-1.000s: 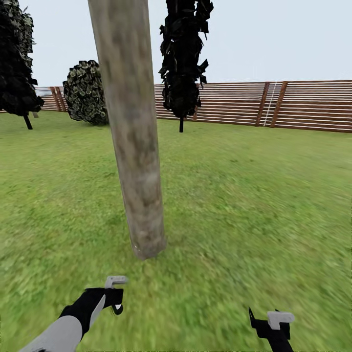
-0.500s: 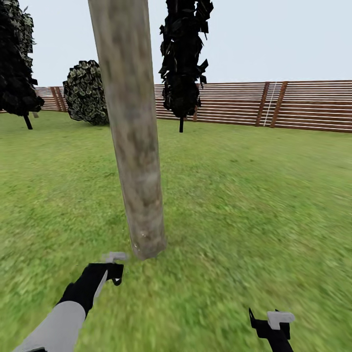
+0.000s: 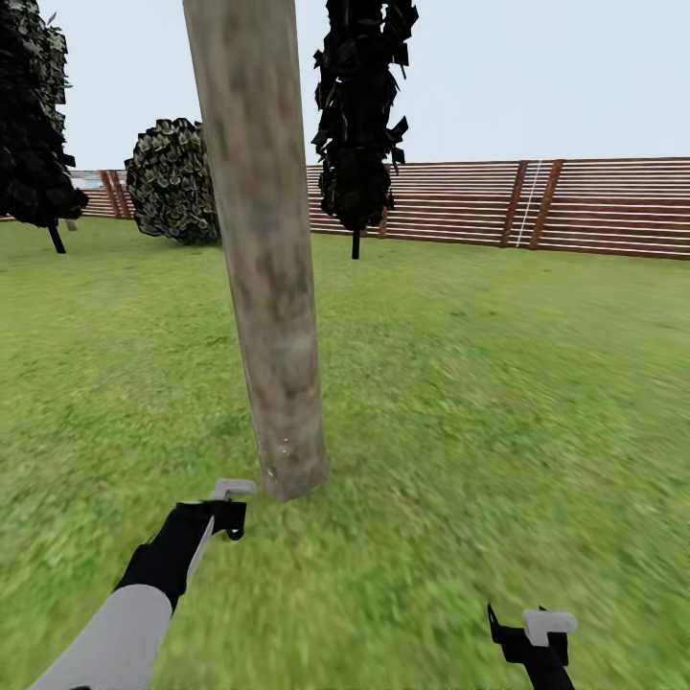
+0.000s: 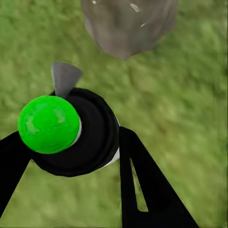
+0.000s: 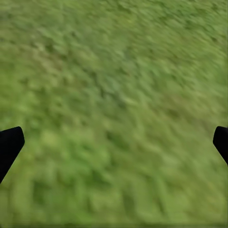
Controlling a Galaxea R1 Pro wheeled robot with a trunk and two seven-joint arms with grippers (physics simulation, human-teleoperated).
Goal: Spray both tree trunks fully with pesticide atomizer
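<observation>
A thick grey-brown tree trunk [image 3: 273, 287] rises from the grass straight ahead, and its canopy is out of view. My left gripper [image 3: 218, 517] hovers low beside the trunk's base, shut on the pesticide atomizer [image 4: 47, 124]. The atomizer is a black bottle with a bright green cap, and its grey nozzle [image 4: 64, 78] points toward the trunk base [image 4: 126, 23]. A few tiny white specks [image 3: 285, 447] dot the bark near the ground. My right gripper [image 3: 537, 634] hangs open over bare grass at the lower right, holding nothing.
Green lawn [image 3: 498, 383] spreads all around. A brown slatted fence [image 3: 575, 206] closes the far side. A dark narrow conifer [image 3: 359, 115] and a round bush [image 3: 168, 182] stand behind the trunk, and another dark tree [image 3: 34, 125] stands at the far left.
My left arm has moved forward with the atomizer, from well short of the trunk to right beside its base. The view shifted slightly. The right arm has stayed put.
</observation>
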